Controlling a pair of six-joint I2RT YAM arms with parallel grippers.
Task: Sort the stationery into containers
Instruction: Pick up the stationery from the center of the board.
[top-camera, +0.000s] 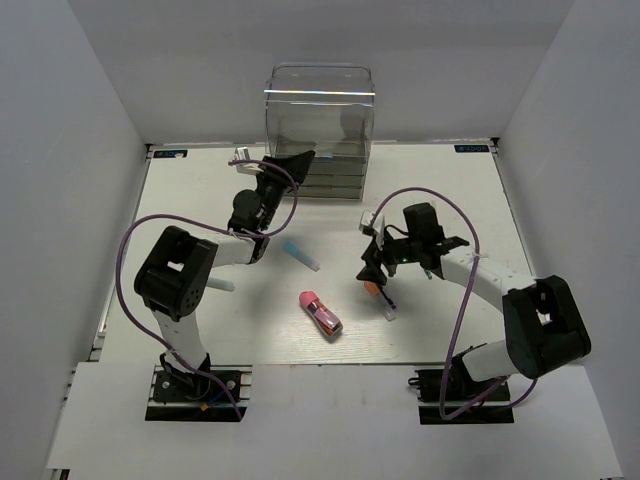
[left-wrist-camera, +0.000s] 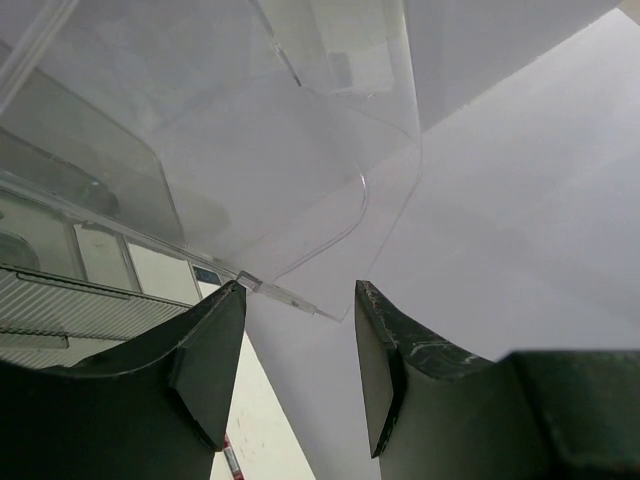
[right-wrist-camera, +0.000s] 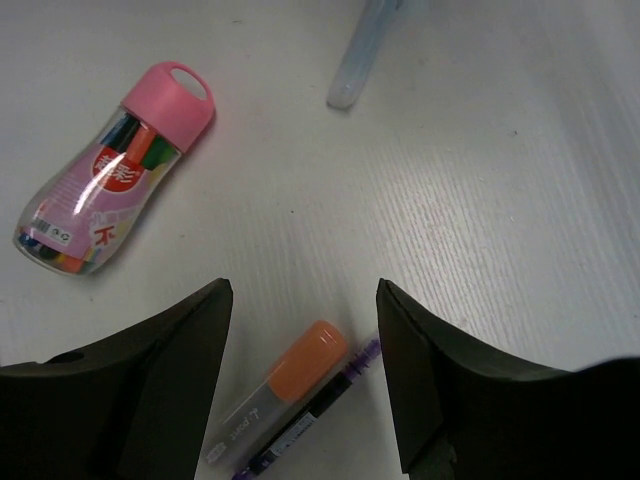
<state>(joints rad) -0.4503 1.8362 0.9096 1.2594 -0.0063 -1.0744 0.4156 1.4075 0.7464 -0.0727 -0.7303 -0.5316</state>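
The clear plastic box (top-camera: 320, 115) with stacked drawers stands at the back; it takes up the upper left of the left wrist view (left-wrist-camera: 200, 150). My left gripper (top-camera: 293, 162) is open and empty right at its left front corner (left-wrist-camera: 300, 300). My right gripper (top-camera: 372, 268) is open and empty, hovering over an orange-tipped clear pen (right-wrist-camera: 285, 385) and a thin dark purple pen (right-wrist-camera: 325, 405) lying side by side between its jaws. The pink-red tube (top-camera: 321, 313) lies mid-table, also in the right wrist view (right-wrist-camera: 110, 175). The blue-capped marker (top-camera: 301, 255) lies left of centre; one end shows in the right wrist view (right-wrist-camera: 355, 65).
A mint-green bar (top-camera: 222, 286) lies by the left arm's elbow. Purple cables loop over both arms. White walls enclose the table on three sides. The box's drawers (left-wrist-camera: 60, 300) are shut.
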